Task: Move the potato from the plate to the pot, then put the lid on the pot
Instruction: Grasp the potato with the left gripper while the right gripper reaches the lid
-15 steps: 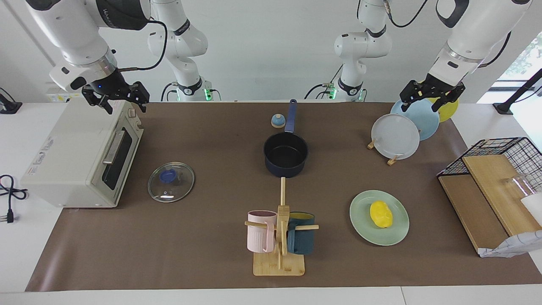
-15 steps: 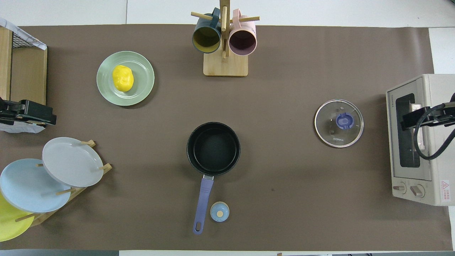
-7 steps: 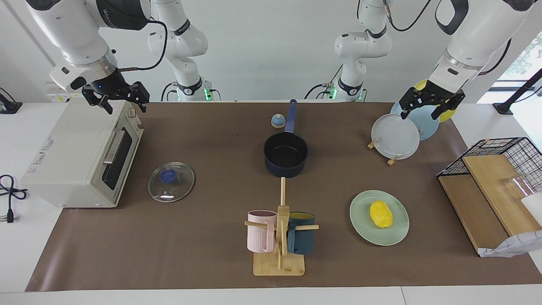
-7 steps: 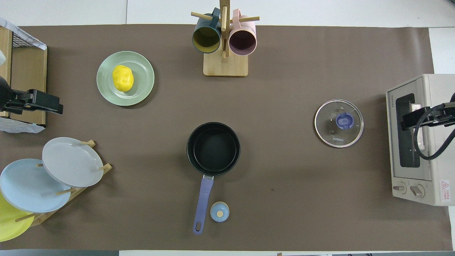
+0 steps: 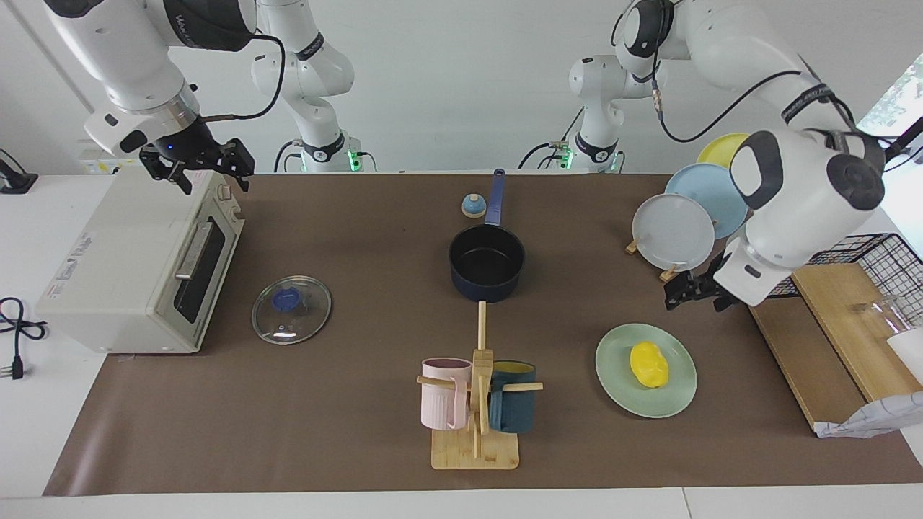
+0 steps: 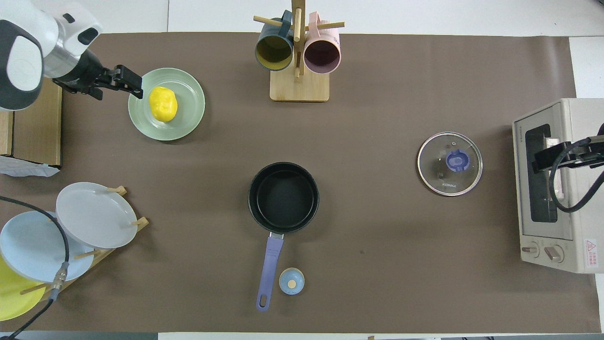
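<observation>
The yellow potato [image 5: 648, 364] [image 6: 163, 103] lies on the mint-green plate [image 5: 614, 360] [image 6: 188, 111] toward the left arm's end of the table. The navy pot [image 5: 487, 261] [image 6: 283, 197] stands empty at mid-table, its handle pointing toward the robots. The glass lid [image 5: 291, 310] [image 6: 449, 164] lies flat on the mat beside the toaster oven. My left gripper [image 5: 692, 297] [image 6: 134, 85] is open and empty, raised over the plate's edge beside the potato. My right gripper [image 5: 209, 175] [image 6: 549, 160] is open and waits over the toaster oven.
A toaster oven [image 5: 137, 267] stands at the right arm's end. A mug rack [image 5: 476, 404] with two mugs stands farther from the robots than the pot. A plate rack [image 5: 674, 231], a small bell [image 5: 473, 206] and a wire basket with wooden boards [image 5: 829, 317] are also here.
My left arm has swung from above the plate rack out and down, away from the robots, to the plate's edge by the potato. The right arm has not moved.
</observation>
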Controlling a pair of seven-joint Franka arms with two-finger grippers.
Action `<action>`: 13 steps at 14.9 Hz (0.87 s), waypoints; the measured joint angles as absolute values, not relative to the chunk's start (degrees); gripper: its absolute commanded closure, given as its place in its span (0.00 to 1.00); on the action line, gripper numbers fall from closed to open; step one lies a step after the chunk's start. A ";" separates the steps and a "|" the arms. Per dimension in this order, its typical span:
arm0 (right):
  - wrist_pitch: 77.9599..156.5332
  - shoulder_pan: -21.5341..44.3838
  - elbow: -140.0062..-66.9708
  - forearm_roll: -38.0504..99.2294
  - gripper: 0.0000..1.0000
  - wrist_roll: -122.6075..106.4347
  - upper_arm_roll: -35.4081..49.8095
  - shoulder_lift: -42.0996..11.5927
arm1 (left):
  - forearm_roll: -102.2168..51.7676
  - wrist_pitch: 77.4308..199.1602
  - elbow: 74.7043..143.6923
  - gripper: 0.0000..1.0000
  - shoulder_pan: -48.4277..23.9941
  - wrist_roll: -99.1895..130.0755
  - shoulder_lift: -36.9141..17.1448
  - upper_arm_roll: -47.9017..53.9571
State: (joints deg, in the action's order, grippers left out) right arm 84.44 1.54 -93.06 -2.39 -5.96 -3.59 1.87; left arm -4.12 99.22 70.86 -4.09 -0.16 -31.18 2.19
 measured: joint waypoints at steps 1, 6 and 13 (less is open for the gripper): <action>84.44 1.54 -93.06 -2.39 0.00 -5.96 -3.59 1.87 | -4.12 101.39 70.41 0.00 -4.57 -0.16 -33.55 2.20; 84.44 1.54 -93.06 -2.39 0.00 -5.96 -3.59 1.87 | -2.72 108.69 70.22 0.00 -6.17 -0.16 -38.90 2.08; 84.41 1.54 -93.06 -2.39 0.00 -5.96 -3.59 1.87 | -1.35 115.28 74.96 0.00 -6.59 1.61 -39.21 1.95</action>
